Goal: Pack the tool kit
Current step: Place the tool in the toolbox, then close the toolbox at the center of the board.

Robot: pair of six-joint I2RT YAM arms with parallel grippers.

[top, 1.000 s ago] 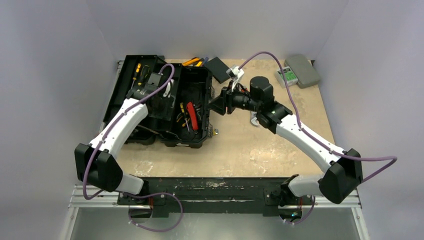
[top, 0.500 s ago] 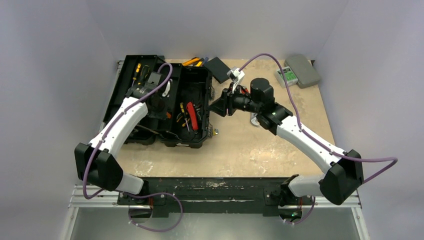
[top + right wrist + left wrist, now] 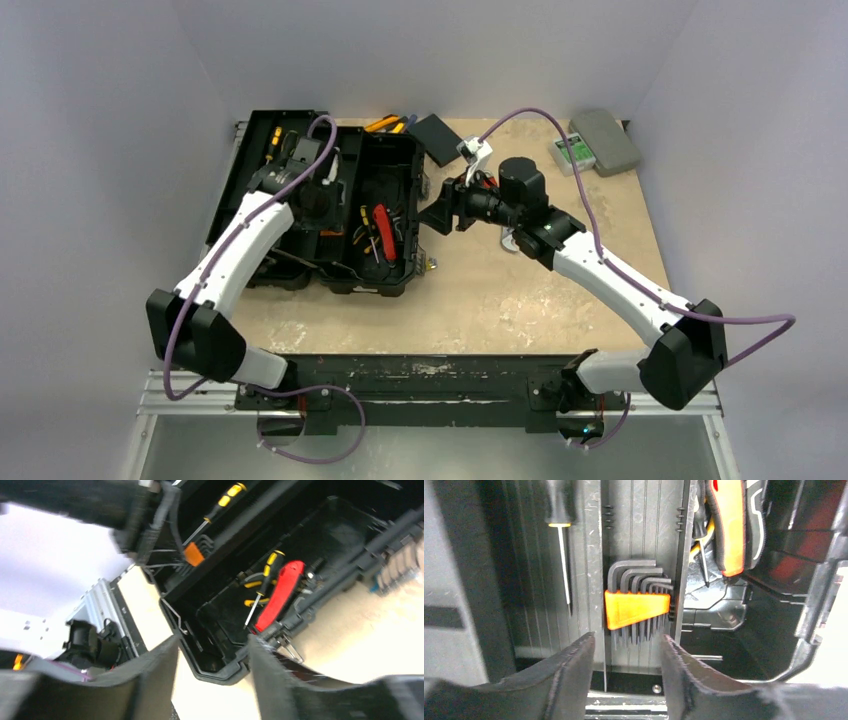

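Observation:
The black toolbox (image 3: 385,215) lies open at the back left, its lid (image 3: 262,150) folded out to the left. My left gripper (image 3: 318,205) (image 3: 628,639) hovers over it, open and empty, just short of an orange hex key set (image 3: 638,609). A yellow-and-black screwdriver (image 3: 560,510) lies left of the set, and a red utility knife lies to the right. My right gripper (image 3: 437,215) (image 3: 212,641) stands open beside the toolbox's right wall, with the box's corner (image 3: 225,672) in view beyond its fingers. A red tool (image 3: 277,597) and screwdrivers (image 3: 265,575) lie in the box.
A small flat black box (image 3: 437,138) sits behind the toolbox's right corner, with orange-and-yellow handles (image 3: 388,123) next to it. A grey case (image 3: 604,140) and a green-labelled device (image 3: 572,152) stand at the back right. A silvery object (image 3: 510,240) lies under my right forearm.
My left wrist has shifted a little toward the back over the toolbox. The right arm has hardly moved.

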